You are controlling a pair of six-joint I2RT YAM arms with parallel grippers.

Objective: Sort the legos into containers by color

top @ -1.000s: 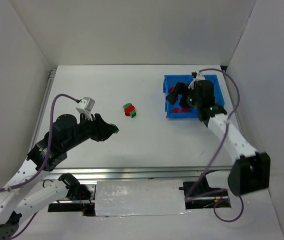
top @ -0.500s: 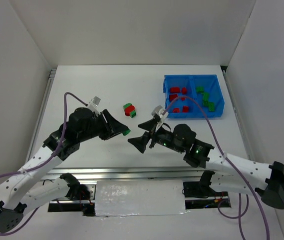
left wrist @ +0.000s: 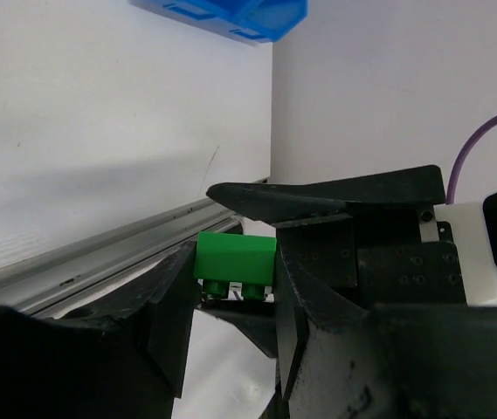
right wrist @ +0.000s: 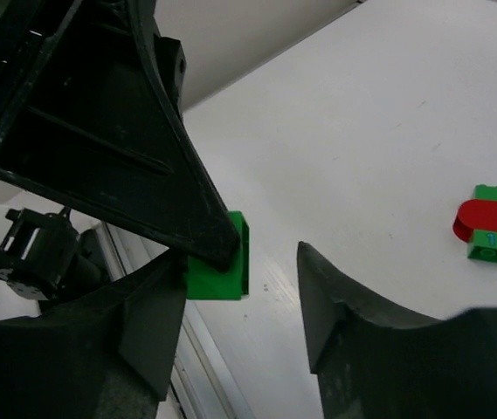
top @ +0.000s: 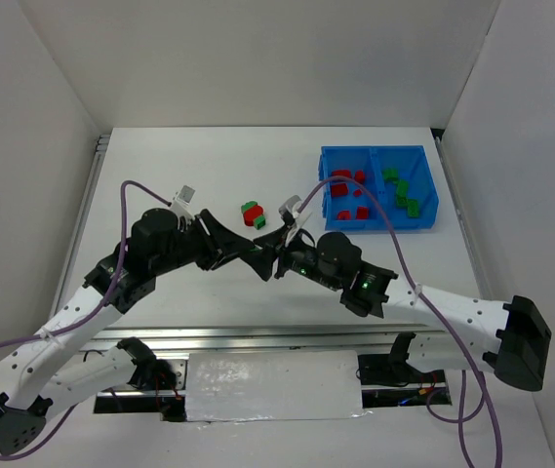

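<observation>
Pinching a green lego, the left claw faces the right claw, spread wide.

Tabletop: white, matte, w/ white panels on L, R and far sides. Alu rail runs along the near edge on my side, another up the L edge. Directly on it: blue bin at far R, sitting flat. Small red+green lego cluster mid-table, L of bin, well apart from it.

Setting recorded as a robotics lab test cell. A white tabletop is enclosed by plain white panels. An aluminium rail and purple cables are noted.
</observation>
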